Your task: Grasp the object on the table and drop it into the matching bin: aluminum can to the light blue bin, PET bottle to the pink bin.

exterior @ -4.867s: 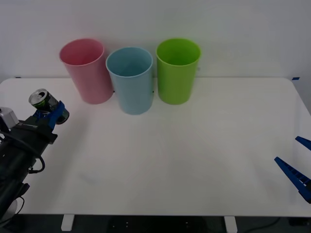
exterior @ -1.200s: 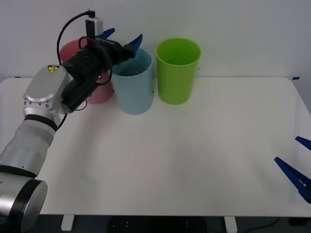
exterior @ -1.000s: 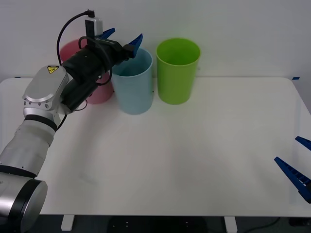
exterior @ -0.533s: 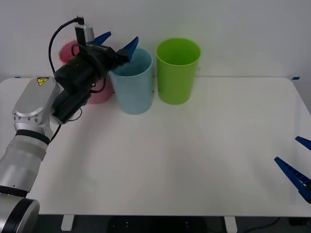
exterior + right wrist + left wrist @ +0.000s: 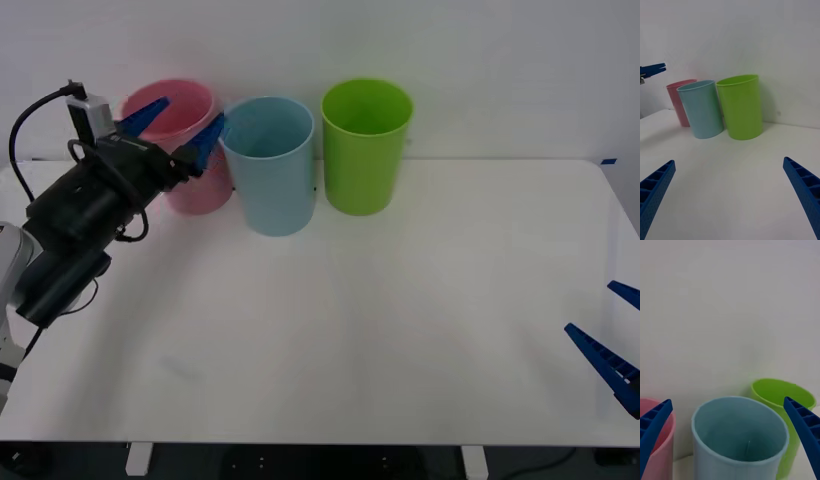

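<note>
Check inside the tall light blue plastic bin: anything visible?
Left wrist view looks into the tall light blue plastic bin: smooth inner wall with a faint pale streak, no can visible. Its floor sits below the near rim, hidden. The open left gripper holds nothing.

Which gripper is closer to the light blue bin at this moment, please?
The left. The left gripper hangs open beside the light blue bin, in front of the pink bin; the right gripper sits open at the table's far right edge.
</note>
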Robot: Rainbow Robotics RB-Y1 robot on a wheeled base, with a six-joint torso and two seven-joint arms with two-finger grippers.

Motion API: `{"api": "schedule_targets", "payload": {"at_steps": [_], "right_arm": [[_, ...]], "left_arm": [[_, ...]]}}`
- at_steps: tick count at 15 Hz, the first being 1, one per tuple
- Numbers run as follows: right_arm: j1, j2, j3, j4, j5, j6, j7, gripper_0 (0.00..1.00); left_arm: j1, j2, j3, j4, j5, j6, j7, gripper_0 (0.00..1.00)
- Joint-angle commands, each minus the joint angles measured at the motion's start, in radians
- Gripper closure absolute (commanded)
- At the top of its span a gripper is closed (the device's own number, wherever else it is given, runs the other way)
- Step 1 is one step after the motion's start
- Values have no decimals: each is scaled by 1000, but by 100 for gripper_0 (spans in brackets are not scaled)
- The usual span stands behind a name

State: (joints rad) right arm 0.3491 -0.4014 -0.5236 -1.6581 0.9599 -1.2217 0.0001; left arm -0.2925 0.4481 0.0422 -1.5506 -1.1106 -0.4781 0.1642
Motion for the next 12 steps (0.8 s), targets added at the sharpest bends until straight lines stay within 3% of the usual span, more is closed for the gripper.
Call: {"api": "schedule_targets", "payload": {"at_steps": [1,12], "right_arm": [[0,0,0,0,0,0,0,0],[0,0,0,0,0,0,0,0]], "left_arm": [[116,18,105,-77,-14,-109,3,0],[509,44,498,-281,-75,-465,84,0]]}}
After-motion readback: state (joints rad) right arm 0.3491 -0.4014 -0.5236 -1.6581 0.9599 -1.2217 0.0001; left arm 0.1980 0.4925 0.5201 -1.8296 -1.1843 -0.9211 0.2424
